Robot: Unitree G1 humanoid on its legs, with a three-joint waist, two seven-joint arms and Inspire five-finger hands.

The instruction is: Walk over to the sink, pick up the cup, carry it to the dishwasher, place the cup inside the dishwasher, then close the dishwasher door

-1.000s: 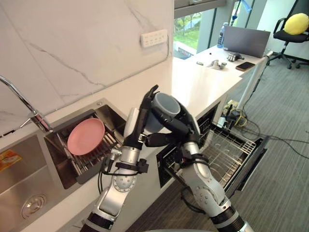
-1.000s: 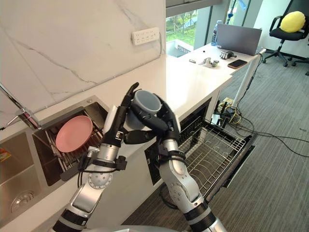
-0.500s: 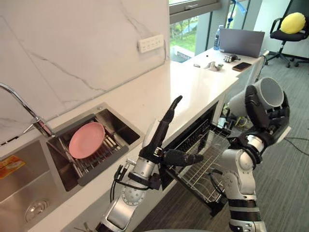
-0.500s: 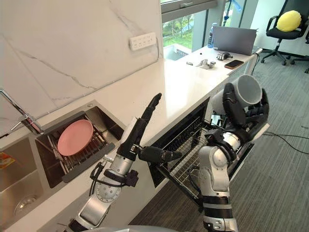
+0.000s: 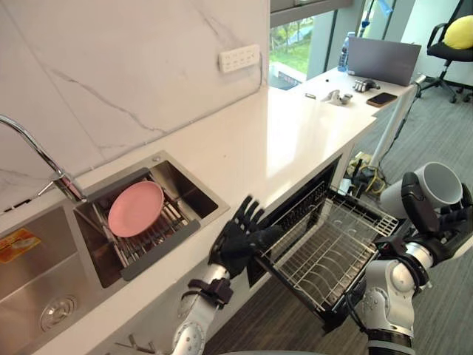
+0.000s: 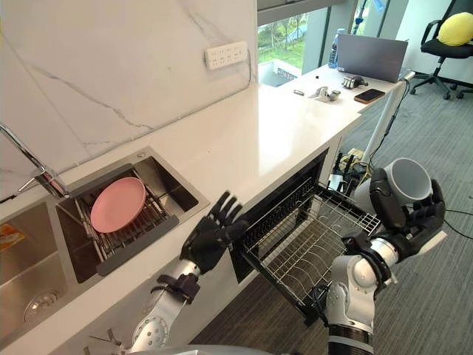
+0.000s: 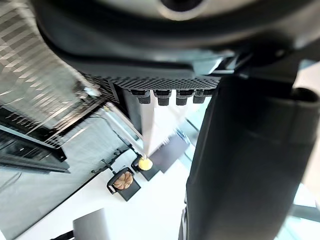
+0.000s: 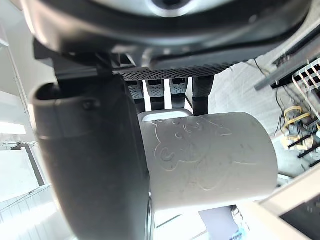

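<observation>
— How is the left hand [image 5: 240,240] held?

— It is held up on a bent forearm, low and near the middle. Its fingers are spread and straight, and nothing is gripped.

— And the right hand [image 5: 432,218]?

— It is held out to the right, above a sharply bent elbow. Its fingers and thumb are curled round the cup [image 5: 442,183].

White countertop [image 5: 295,137], pink plate [image 5: 135,208] on the rack [image 5: 151,238] in its sink [image 5: 179,179]
</observation>
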